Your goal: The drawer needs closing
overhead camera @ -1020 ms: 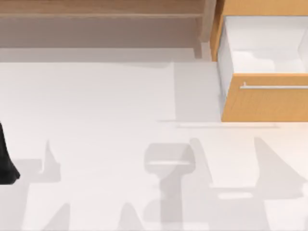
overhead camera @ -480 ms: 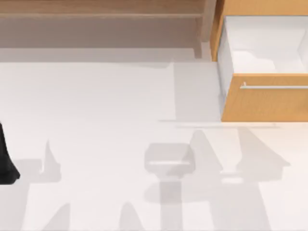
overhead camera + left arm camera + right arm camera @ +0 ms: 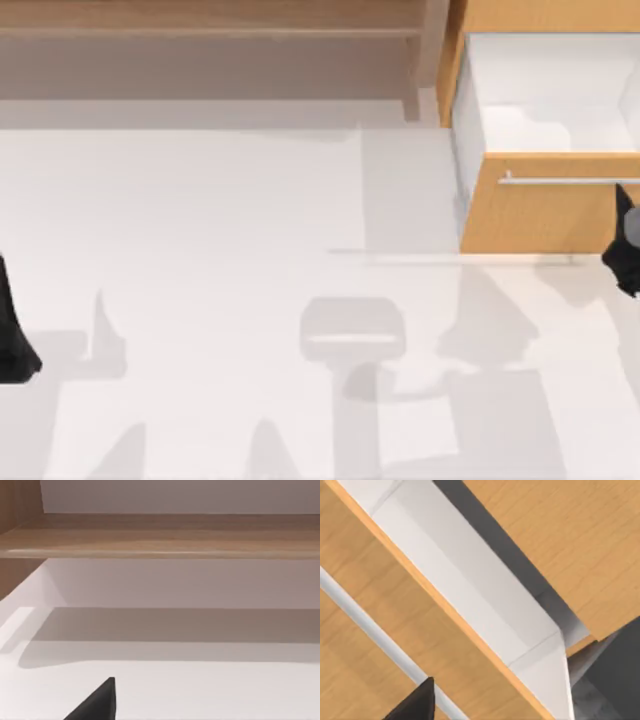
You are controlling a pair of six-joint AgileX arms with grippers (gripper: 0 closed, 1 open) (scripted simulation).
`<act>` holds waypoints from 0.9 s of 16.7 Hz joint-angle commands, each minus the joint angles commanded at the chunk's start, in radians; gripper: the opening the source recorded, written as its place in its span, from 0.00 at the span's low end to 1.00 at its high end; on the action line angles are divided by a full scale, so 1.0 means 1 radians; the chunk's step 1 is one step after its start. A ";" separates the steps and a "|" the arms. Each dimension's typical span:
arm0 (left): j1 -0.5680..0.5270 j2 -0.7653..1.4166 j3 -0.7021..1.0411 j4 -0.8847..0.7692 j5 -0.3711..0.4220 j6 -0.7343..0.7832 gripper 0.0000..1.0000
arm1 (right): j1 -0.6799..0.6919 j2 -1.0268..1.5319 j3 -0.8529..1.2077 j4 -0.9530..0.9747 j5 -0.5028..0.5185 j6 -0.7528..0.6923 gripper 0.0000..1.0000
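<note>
Orange-tan drawer (image 3: 545,205) stands pulled open at the table's (image 3: 220,230) far right; our right gripper (image 3: 626,245) hovers just before its front (finger spacing unclear). Left gripper (image 3: 12,330) sits parked far left.

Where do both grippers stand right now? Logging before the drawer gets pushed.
Left gripper: parked at the table's left edge; cannot be told.
Right gripper: by the drawer front, just below its handle; cannot be told.

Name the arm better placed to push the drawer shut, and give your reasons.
Right. The right end effector sits at the top view's right edge, against the drawer front just below its handle. The drawer stands pulled out. The left end effector is parked at the far left edge, well away from it.
</note>
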 joint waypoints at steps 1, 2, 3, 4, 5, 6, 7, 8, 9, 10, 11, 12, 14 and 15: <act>0.000 0.000 0.000 0.000 0.000 0.000 1.00 | 0.035 0.050 -0.016 0.067 0.043 -0.081 1.00; 0.000 0.000 0.000 0.000 0.000 0.000 1.00 | 0.069 0.101 -0.029 0.133 0.087 -0.160 1.00; 0.000 0.000 0.000 0.000 0.000 0.000 1.00 | 0.099 0.150 -0.038 0.197 0.130 -0.238 1.00; 0.000 0.000 0.000 0.000 0.000 0.000 1.00 | 0.128 0.199 -0.044 0.258 0.173 -0.314 1.00; 0.000 0.000 0.000 0.000 0.000 0.000 1.00 | 0.153 0.246 -0.048 0.317 0.214 -0.386 1.00; 0.000 0.000 0.000 0.000 0.000 0.000 1.00 | 0.176 0.290 -0.049 0.372 0.252 -0.454 1.00; 0.000 0.000 0.000 0.000 0.000 0.000 1.00 | 0.197 0.331 -0.049 0.422 0.288 -0.516 1.00; 0.000 0.000 0.000 0.000 0.000 0.000 1.00 | 0.215 0.368 -0.048 0.468 0.321 -0.573 1.00; 0.000 0.000 0.000 0.000 0.000 0.000 1.00 | 0.230 0.401 -0.046 0.508 0.349 -0.622 1.00; 0.000 0.000 0.000 0.000 0.000 0.000 1.00 | 0.242 0.429 -0.044 0.541 0.374 -0.664 1.00; 0.000 0.000 0.000 0.000 0.000 0.000 1.00 | 0.251 0.451 -0.041 0.568 0.393 -0.698 1.00; 0.000 0.000 0.000 0.000 0.000 0.000 1.00 | 0.258 0.466 -0.039 0.586 0.407 -0.721 1.00; 0.000 0.000 0.000 0.000 0.000 0.000 1.00 | 0.262 0.477 -0.037 0.600 0.416 -0.738 1.00; 0.000 0.000 0.000 0.000 0.000 0.000 1.00 | 0.262 0.477 -0.037 0.600 0.416 -0.738 1.00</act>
